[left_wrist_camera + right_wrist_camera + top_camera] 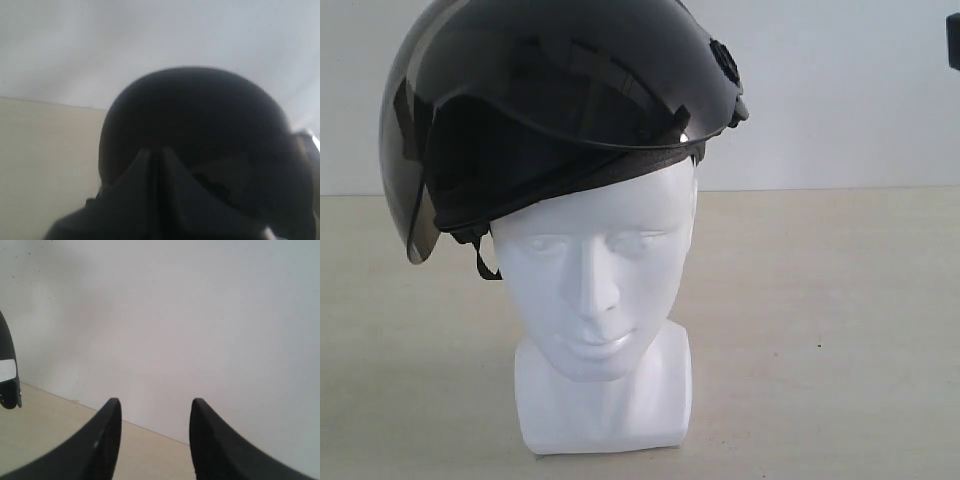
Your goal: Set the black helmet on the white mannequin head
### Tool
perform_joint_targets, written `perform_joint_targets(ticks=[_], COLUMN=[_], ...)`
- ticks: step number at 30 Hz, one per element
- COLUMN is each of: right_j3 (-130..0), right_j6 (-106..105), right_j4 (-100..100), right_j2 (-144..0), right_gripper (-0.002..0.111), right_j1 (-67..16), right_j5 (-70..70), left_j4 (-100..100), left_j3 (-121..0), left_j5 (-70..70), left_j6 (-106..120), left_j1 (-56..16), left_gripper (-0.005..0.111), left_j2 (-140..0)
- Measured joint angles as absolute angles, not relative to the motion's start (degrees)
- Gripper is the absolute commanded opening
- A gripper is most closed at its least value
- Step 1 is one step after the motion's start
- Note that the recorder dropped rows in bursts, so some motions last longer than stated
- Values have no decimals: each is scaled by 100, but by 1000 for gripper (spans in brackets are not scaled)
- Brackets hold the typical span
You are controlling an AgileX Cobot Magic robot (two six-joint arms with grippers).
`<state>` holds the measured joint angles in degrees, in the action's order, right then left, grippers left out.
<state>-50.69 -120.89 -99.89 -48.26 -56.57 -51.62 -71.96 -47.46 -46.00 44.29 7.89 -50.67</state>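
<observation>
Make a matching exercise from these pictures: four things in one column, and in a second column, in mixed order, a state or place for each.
Things:
1. helmet
2. mannequin head
3. right gripper
4. visor

States or places:
A. open, holding nothing
B. standing upright on the table
C. smoky tint, partly see-through
D. resting tilted on top of the head

Pairs: 1-D, 2-B, 3-A, 4-C

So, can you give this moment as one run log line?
helmet: on head, tilted | right pincer: open, empty | left pincer: at helmet, closed, empty
</observation>
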Motion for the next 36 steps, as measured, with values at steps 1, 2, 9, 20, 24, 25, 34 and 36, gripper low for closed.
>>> perform_joint_targets(ticks=[1, 2, 9, 20, 24, 25, 34, 36], right_j3=[-5069, -5069, -5069, -5069, -5069, -5069, -5069, -5069], right_j6=[-12103, -12117, -12117, -12117, -12117, -12117, -12128, -12128], right_j4=[-9995, -10004, -10009, -10009, -10009, -10009, -10009, -10009], right_j2=[-4826, -4826, -4826, -4826, -4826, -4826, -4826, -4826], right_gripper=[43, 43, 43, 43, 43, 43, 43, 43], right_j1=[-5657, -5657, -5657, -5657, -5657, -5657, -5657, -5657], right_j5=[-5176, -5173, -5189, -5222, -5235, -5235, -5235, -5235], left_j4=[-7239, -7276, -7111, -7990, -9229, -9377, -9757, -9767], left_j3=[-4495, -4252, -2702, -1420, -897, -776, -90, -33], left_j5=[-4600, -4600, -4737, -4027, -3405, -3166, -1992, -1958], left_j6=[4577, 4720, 5730, 6836, 8080, 8347, 8950, 8962], left_j1=[789, 789, 789, 789, 789, 789, 789, 789], left_gripper=[4, 4, 4, 4, 4, 4, 4, 4], left_j2=[-4900, -4701, -3784, -3173, -2559, -2383, -1405, -1371])
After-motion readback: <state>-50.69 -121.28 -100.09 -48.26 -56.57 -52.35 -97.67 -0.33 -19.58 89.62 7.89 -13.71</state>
